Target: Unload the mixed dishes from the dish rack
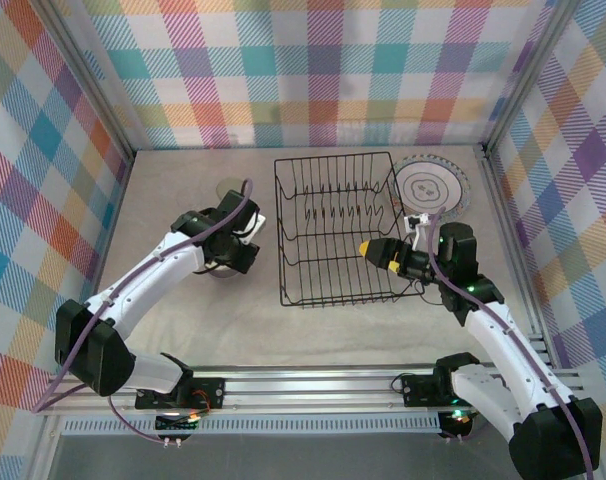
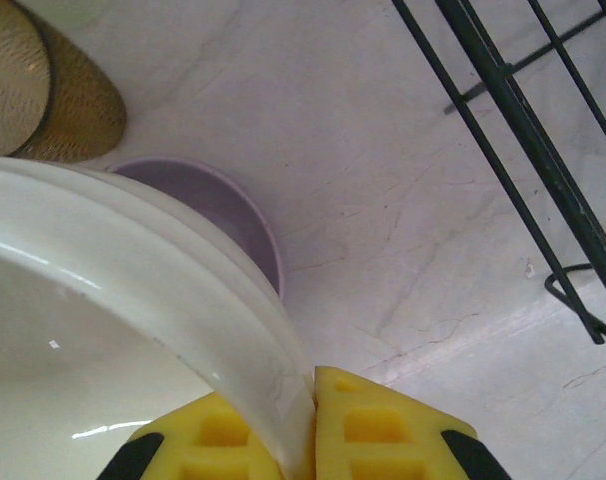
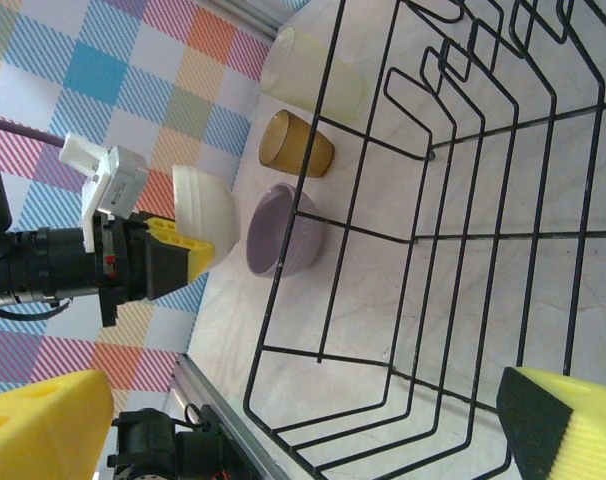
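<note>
No words, numbers or brand marks can be read on the dish rack, the plate or the bowl.

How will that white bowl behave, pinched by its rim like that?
The cream bowl looks glazed and glossy, so it may slip in the left gripper. Held at one rim spot only, it probably wants to tilt. It looks rigid, perhaps ceramic, so a drop onto the table could chip it.

- Black wire rectangular dish rack mid-bench.
- Round ring-faced plate lying flat, just beside rack's far right corner.
- Right claw over rack's right wall.
- Left claw left of rack.
</note>
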`<state>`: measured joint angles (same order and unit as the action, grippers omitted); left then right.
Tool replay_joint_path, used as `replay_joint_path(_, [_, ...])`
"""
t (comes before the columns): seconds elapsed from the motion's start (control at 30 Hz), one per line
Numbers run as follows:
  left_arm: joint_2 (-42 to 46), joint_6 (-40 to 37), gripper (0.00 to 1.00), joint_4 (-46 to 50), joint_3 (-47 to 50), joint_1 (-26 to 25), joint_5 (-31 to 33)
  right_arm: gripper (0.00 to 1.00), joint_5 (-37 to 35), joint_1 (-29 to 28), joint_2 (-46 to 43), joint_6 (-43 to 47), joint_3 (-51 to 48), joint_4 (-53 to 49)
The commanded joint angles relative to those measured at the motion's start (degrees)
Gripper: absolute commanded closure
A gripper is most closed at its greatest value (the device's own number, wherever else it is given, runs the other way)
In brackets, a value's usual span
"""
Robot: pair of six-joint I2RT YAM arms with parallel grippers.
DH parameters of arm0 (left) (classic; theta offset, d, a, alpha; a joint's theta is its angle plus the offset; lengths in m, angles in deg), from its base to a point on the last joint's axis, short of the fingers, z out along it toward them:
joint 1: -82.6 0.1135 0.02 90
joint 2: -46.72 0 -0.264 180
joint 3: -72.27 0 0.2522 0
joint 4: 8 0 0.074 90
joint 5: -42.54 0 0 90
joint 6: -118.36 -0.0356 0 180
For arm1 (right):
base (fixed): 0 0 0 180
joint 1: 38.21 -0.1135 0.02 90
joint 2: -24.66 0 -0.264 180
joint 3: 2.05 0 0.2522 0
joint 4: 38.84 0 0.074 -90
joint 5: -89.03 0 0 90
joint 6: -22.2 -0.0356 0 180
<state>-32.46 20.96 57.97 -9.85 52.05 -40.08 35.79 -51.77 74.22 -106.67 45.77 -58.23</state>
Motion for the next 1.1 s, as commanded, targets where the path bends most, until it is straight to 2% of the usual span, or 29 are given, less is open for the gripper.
replay_joint_path(0.0, [0.4, -8.3, 1.0, -4.7, 2.9, 0.4, -0.1, 0.01, 2.0, 0.1, -0.2, -1.4, -1.2, 3.3])
replay_joint_path(0.43, [-4.2, -16.7, 1.0, -1.0, 2.3, 0.4, -1.1, 0.01, 2.5, 0.1, -0.7, -2.0, -2.5, 4.3])
replay_joint_path(1.07, [-11.8, -16.2, 1.0, 0.5, -0.8, 2.2, 2.3, 0.01, 2.4, 0.1, -1.4, -1.7, -2.9, 4.0])
